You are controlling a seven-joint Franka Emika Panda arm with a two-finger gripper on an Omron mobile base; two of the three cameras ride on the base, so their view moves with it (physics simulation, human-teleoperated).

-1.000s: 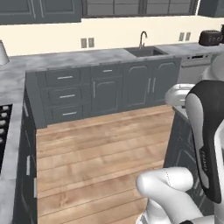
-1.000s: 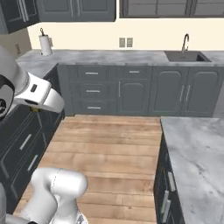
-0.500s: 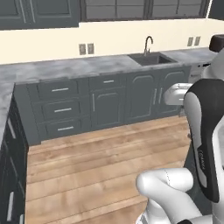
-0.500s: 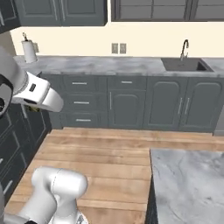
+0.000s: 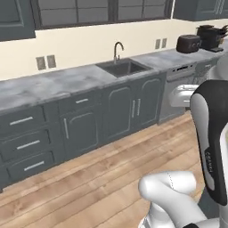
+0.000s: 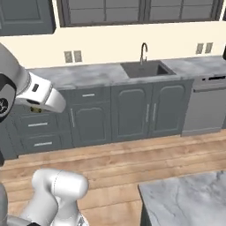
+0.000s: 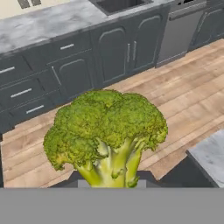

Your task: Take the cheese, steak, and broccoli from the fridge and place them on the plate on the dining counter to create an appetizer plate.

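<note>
The broccoli (image 7: 107, 131), a lumpy yellow-green floret on a pale stem, is up close in the hand view. My gripper (image 7: 111, 180) is shut on its stem, and only the dark fingertips (image 7: 75, 177) peek out at the bottom. In the right base view the white hand (image 6: 39, 93) is raised at the left, with a yellowish bit of the broccoli (image 6: 34, 108) under it. A corner of the grey marble dining counter (image 6: 190, 198) lies low on the right and also appears in the hand view (image 7: 211, 154). The cheese, steak, plate and fridge are out of view.
Dark grey cabinets under a grey wall counter (image 5: 53, 82) run across the back, with a sink and tap (image 6: 145, 66) and a dishwasher (image 6: 206, 103). A toaster (image 5: 189, 43) stands far right. Wooden floor (image 6: 145, 154) lies between the cabinets and the island.
The base has turned, so the whole scene has slid left in both base views and the marble island has shrunk to a corner. The broccoli stays in the gripper.
</note>
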